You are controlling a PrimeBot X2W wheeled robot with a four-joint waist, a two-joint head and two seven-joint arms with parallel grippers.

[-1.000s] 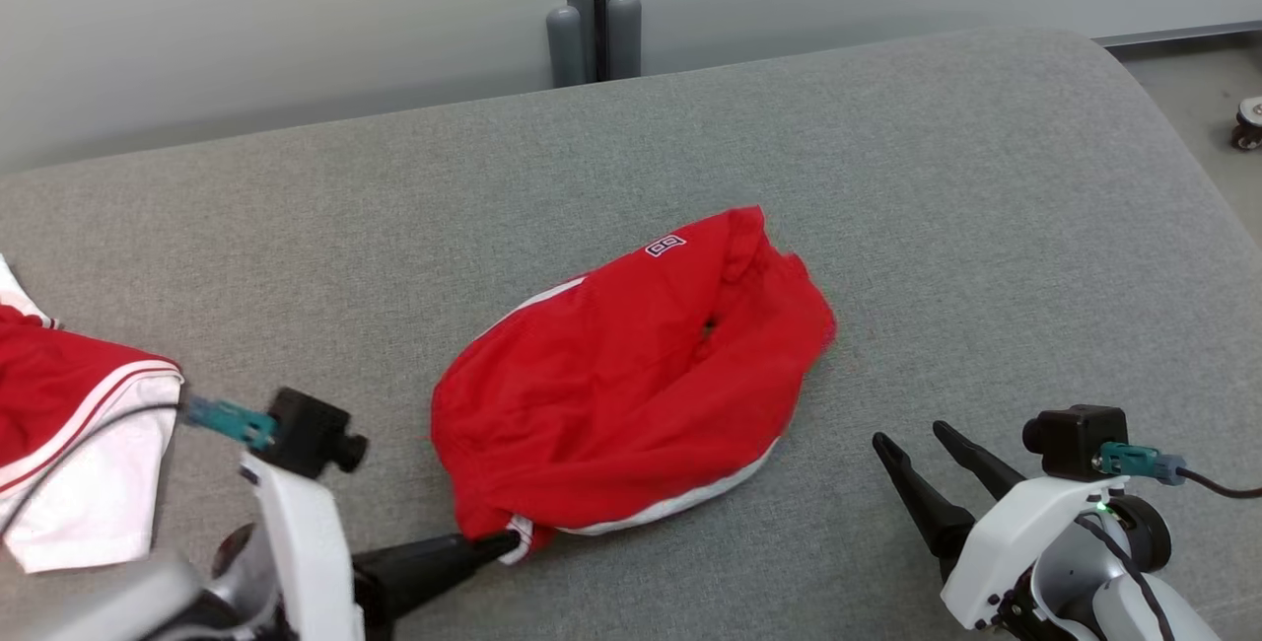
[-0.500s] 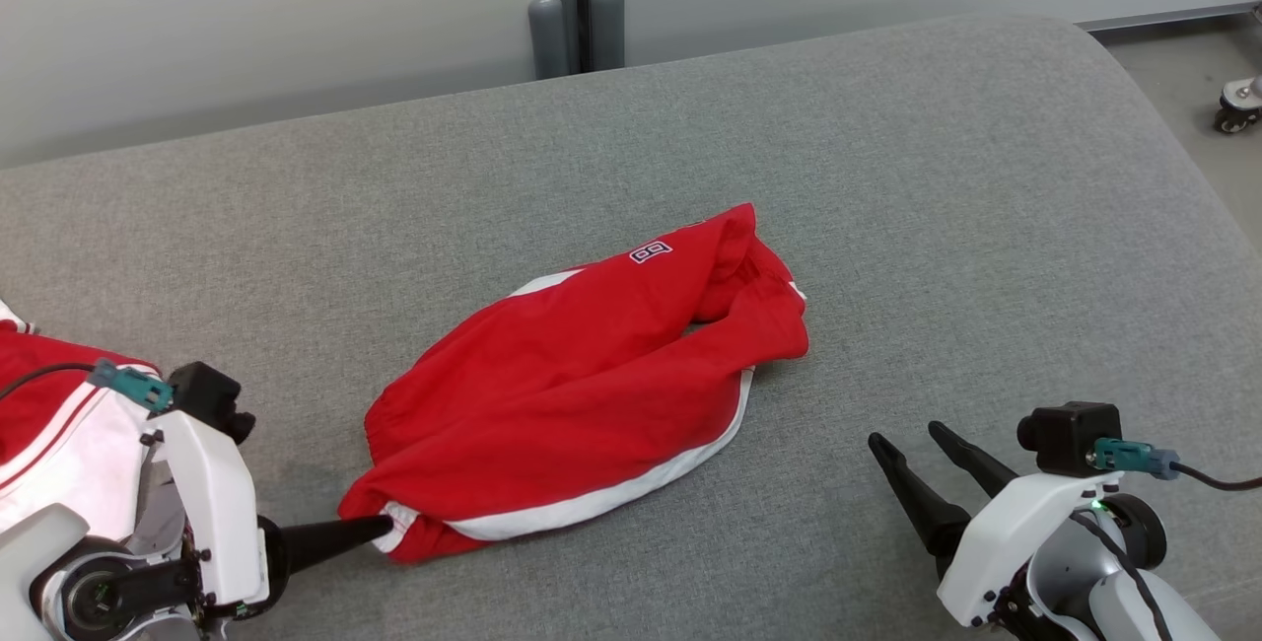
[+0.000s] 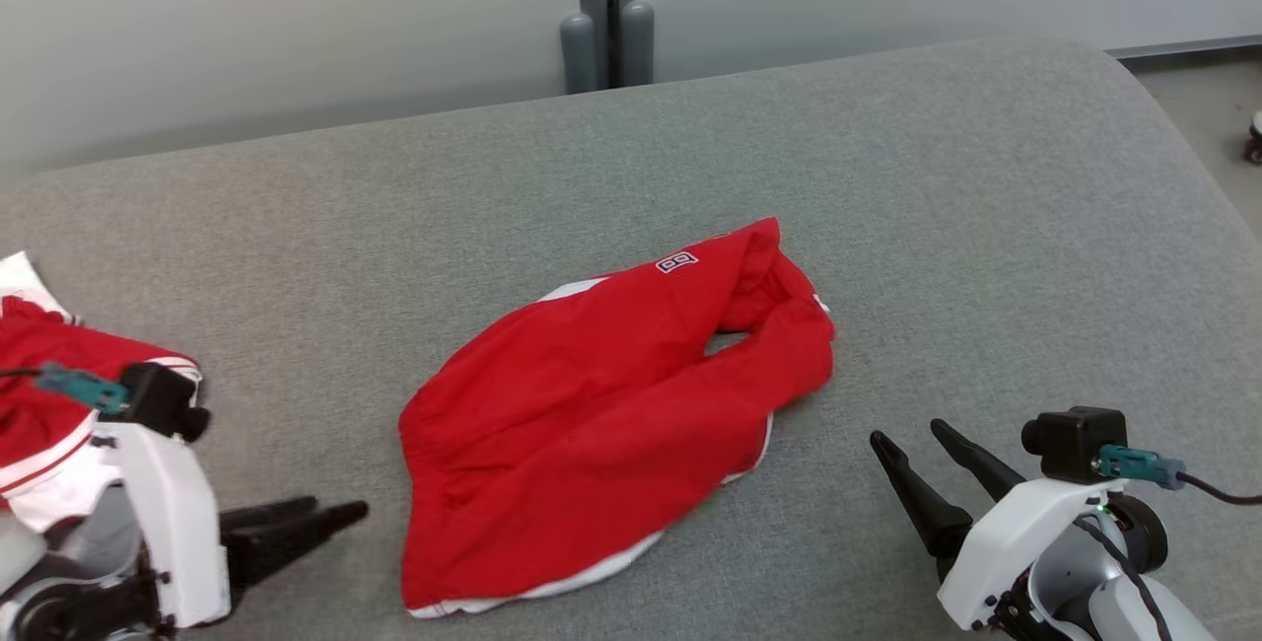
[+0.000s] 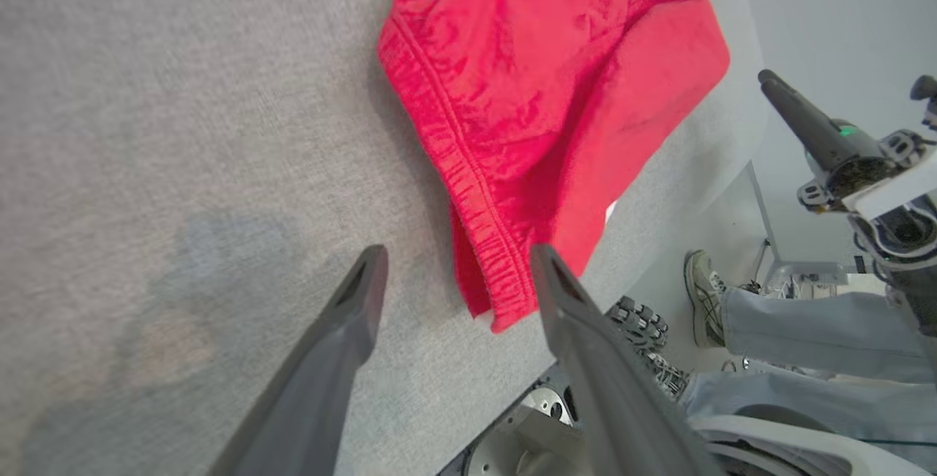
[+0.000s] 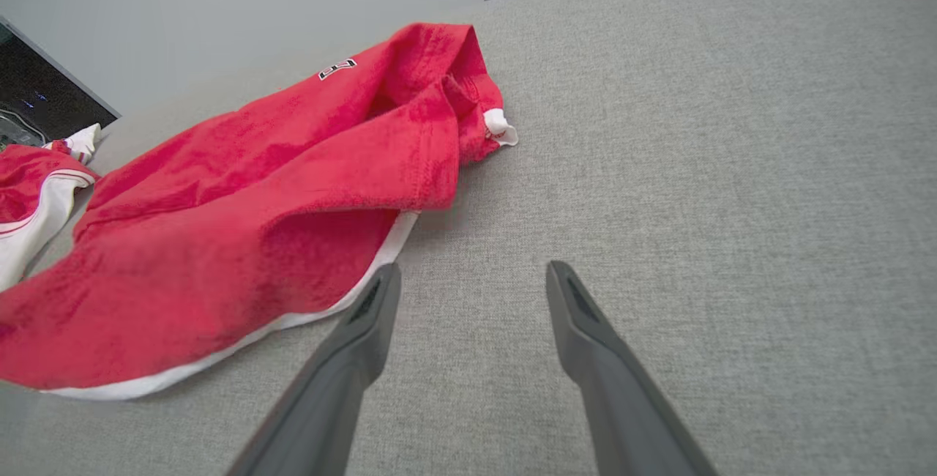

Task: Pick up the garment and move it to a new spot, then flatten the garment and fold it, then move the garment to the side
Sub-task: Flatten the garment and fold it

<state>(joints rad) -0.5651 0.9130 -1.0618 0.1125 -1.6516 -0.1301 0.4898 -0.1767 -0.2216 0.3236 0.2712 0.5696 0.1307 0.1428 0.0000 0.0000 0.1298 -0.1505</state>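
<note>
Grey padding (image 3: 986,227) bears the red shorts (image 3: 611,404), crumpled and free, just right of the left gripper (image 3: 335,507), whose fingers are spread. The right gripper (image 3: 906,432), also spread and empty, has them near its left.

Head view high, facing forward-down — wrist views low, near; all share garment (image 3: 592,404).

Right gripper (image 5: 474,267), dark fingers spread and empty, hovers over a grey woven fabric surface (image 5: 695,168). A crumpled red garment with white trim (image 5: 256,205) lies left, its hem just beside one fingertip. Far left lies a second red-and-white garment (image 5: 29,198).
</note>
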